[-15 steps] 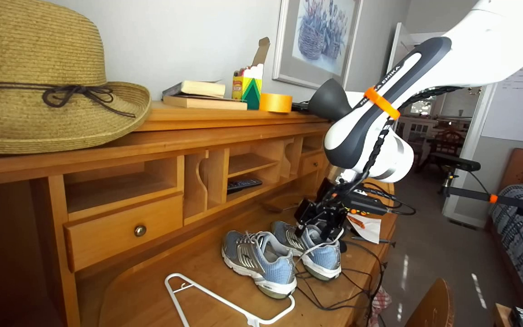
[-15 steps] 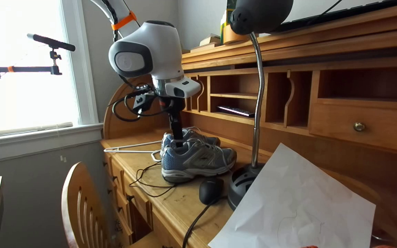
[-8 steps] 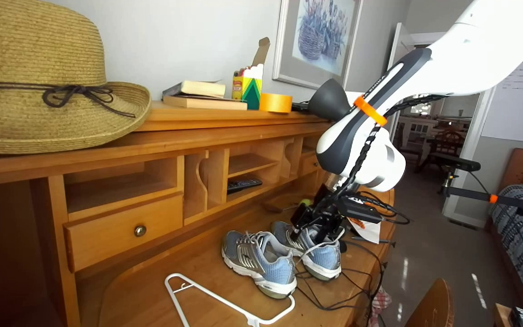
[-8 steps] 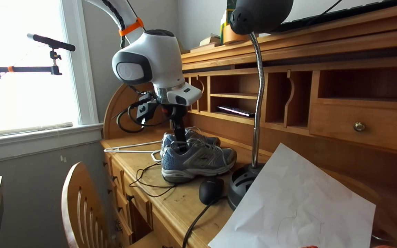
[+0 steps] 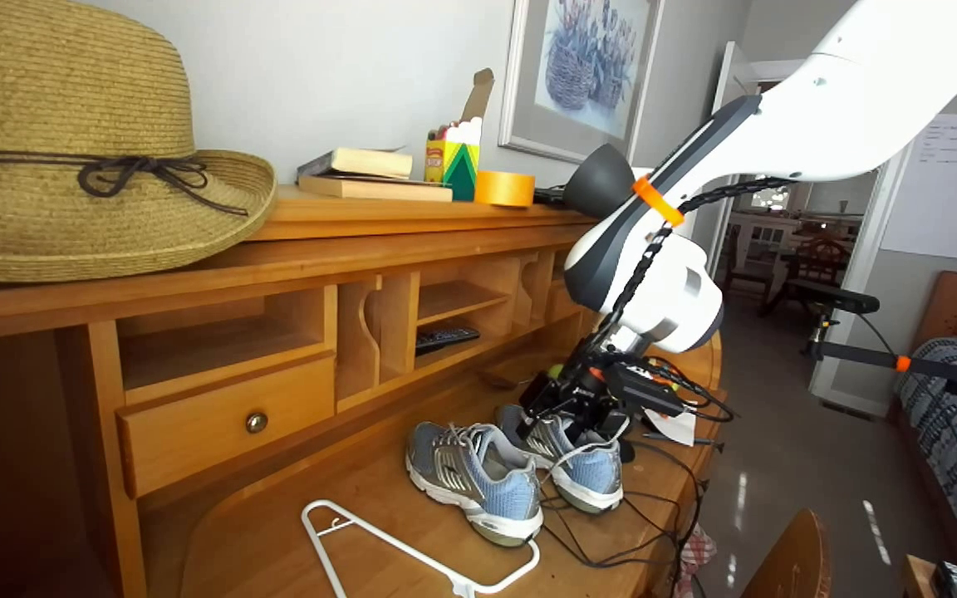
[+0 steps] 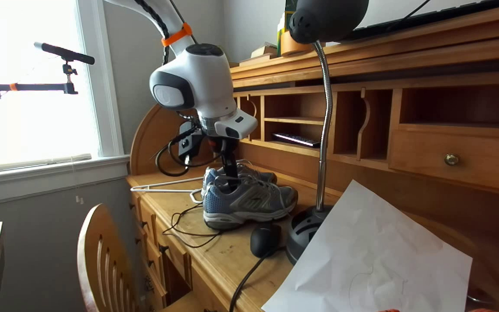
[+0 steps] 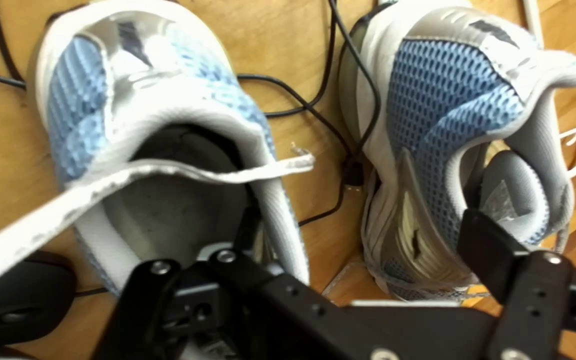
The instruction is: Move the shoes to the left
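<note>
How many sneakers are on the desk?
2. One sneaker stands beside the black mouse; the other sneaker is next to that one, by the white hanger. No third shows, though paper hides part of the desk.

Arm [image 6: 210, 82] dropped lower over the last second, orange band [image 6: 177, 34] and all, visible in both exterior views. Gripper [image 5: 549, 430] slid toward the toe of one shoe [image 6: 249, 201], and a finger [image 6: 230, 167] now dips a bit deeper into it. Cables [image 6: 157, 161] on the wrist sank too. In an exterior view the black wrist box [image 5: 645, 389] covers more of the paper [image 5: 676, 425] now, and something green [image 5: 556, 371] pokes out past the gripper.
</note>
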